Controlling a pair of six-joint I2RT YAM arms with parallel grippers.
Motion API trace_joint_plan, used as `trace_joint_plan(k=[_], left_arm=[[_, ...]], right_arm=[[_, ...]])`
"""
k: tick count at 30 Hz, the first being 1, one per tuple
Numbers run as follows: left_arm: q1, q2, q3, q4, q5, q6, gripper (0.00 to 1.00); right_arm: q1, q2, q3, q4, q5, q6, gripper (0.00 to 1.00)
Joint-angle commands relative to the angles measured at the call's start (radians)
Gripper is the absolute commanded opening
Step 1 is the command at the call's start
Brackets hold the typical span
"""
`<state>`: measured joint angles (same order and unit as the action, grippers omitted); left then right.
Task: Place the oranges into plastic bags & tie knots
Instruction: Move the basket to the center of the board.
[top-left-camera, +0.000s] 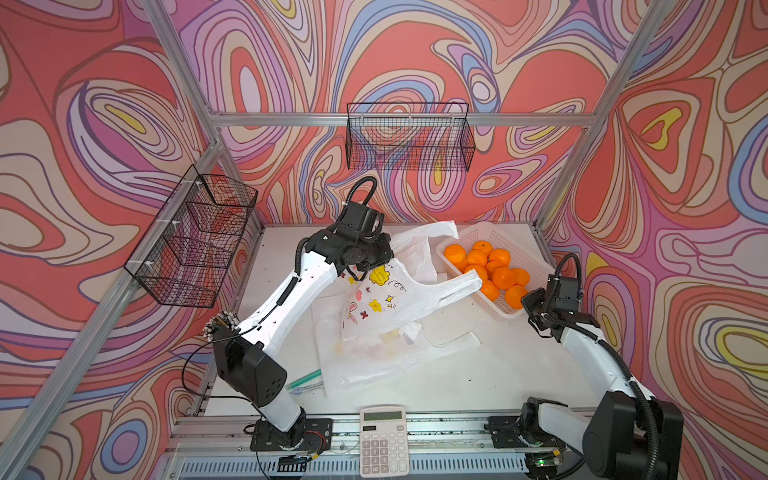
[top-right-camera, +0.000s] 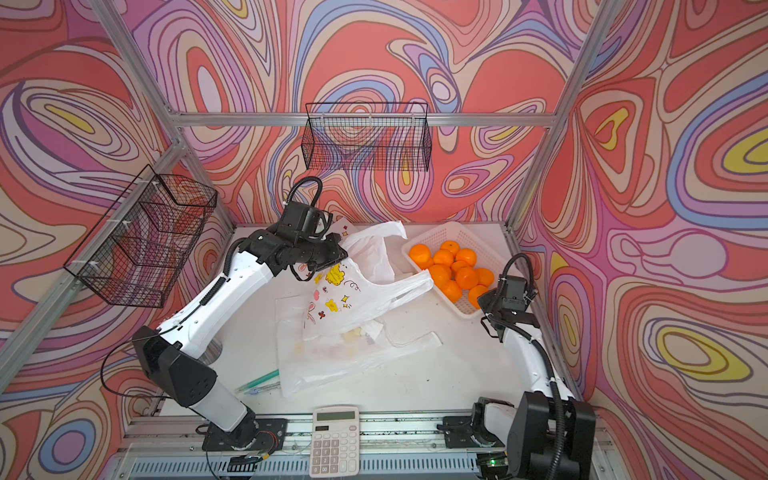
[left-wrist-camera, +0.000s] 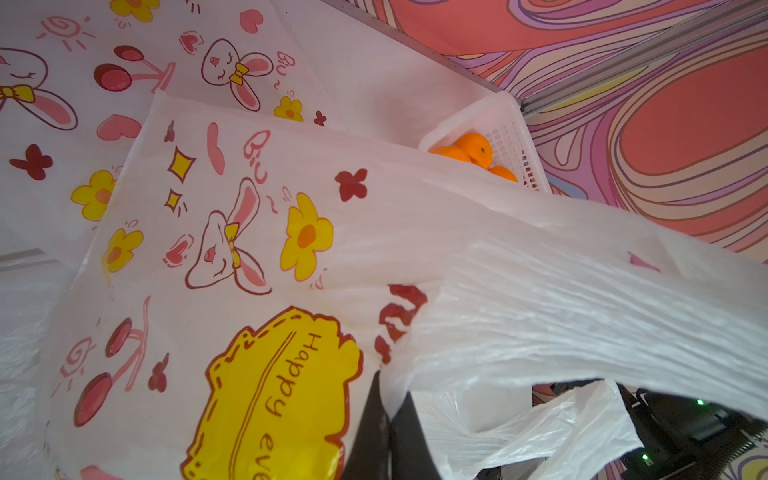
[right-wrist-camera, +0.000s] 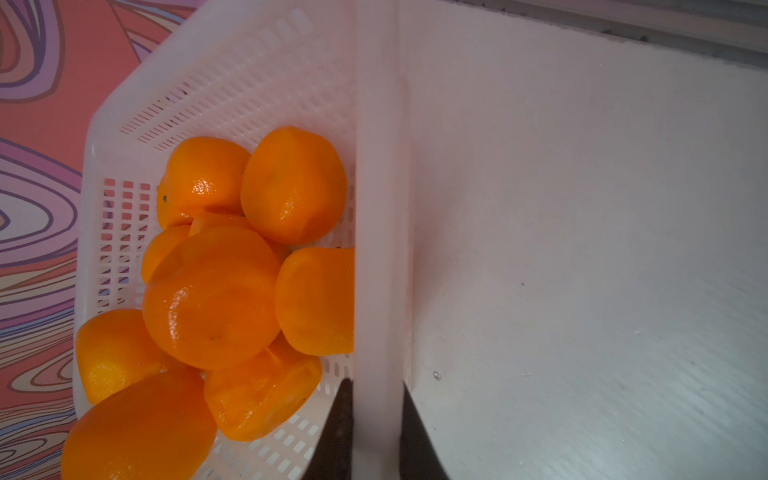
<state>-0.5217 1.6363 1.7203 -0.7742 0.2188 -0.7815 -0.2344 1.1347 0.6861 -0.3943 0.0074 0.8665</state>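
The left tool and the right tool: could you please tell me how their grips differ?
The left tool pinches soft film of the printed plastic bag, the right tool the rigid rim of the white basket. The left tool's bag hangs raised; the right tool's basket of oranges sits on the table. Both are shut.

Both top views are bright and evenly lit from above, colours saturated and detail crisp at the centre; the wide lens stretches the patterned walls (top-left-camera: 83, 124) toward the corners. Shadows on the white table (top-left-camera: 519, 374) are soft and faint. The left wrist view is sharp on the printed bag (left-wrist-camera: 257, 232), though its nearest folds blur and wash out pale. The right wrist view is dimmer, with a pinkish cast — the oranges (right-wrist-camera: 212, 295) carry small white glints and look smeared, faceted, and the basket (right-wrist-camera: 376, 166) rim close to the lens is soft, out of focus.
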Motion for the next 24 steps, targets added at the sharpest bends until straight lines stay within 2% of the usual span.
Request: trace_joint_plan(k=[1, 3, 6, 8, 9, 11, 13, 15, 20, 24], left_arm=[[0.008, -0.027, -0.014, -0.015, -0.004, 0.008, 0.03], [0.011, -0.025, -0.014, -0.019, 0.006, 0.008, 0.04], [0.018, -0.023, -0.017, -0.02, 0.027, 0.01, 0.03], [0.019, -0.023, -0.018, -0.018, 0.035, 0.011, 0.04], [0.021, -0.024, -0.02, -0.017, 0.04, 0.01, 0.04], [0.022, -0.023, -0.024, -0.012, 0.046, 0.011, 0.04], [0.022, -0.019, -0.028, -0.006, 0.053, 0.01, 0.03], [0.022, -0.012, -0.03, -0.004, 0.06, 0.008, 0.04], [0.021, 0.0, -0.027, 0.0, 0.086, 0.003, 0.03], [0.021, -0.001, -0.027, 0.003, 0.088, 0.004, 0.02]], right_arm=[[-0.024, -0.022, -0.014, -0.071, 0.026, -0.071, 0.18], [-0.024, -0.032, 0.02, -0.112, 0.05, -0.128, 0.26], [-0.025, -0.067, 0.08, -0.17, 0.098, -0.261, 0.45], [-0.025, -0.1, 0.11, -0.187, 0.088, -0.368, 0.58], [-0.024, -0.117, 0.119, -0.183, 0.036, -0.437, 0.63], [-0.024, -0.157, 0.124, -0.155, -0.154, -0.529, 0.73], [-0.021, -0.169, 0.113, -0.091, -0.361, -0.525, 0.85], [-0.001, -0.143, 0.112, -0.035, -0.459, -0.493, 0.98], [0.163, -0.022, 0.156, 0.037, -0.375, -0.494, 0.98], [0.222, 0.109, 0.182, 0.106, -0.325, -0.478, 0.98]])
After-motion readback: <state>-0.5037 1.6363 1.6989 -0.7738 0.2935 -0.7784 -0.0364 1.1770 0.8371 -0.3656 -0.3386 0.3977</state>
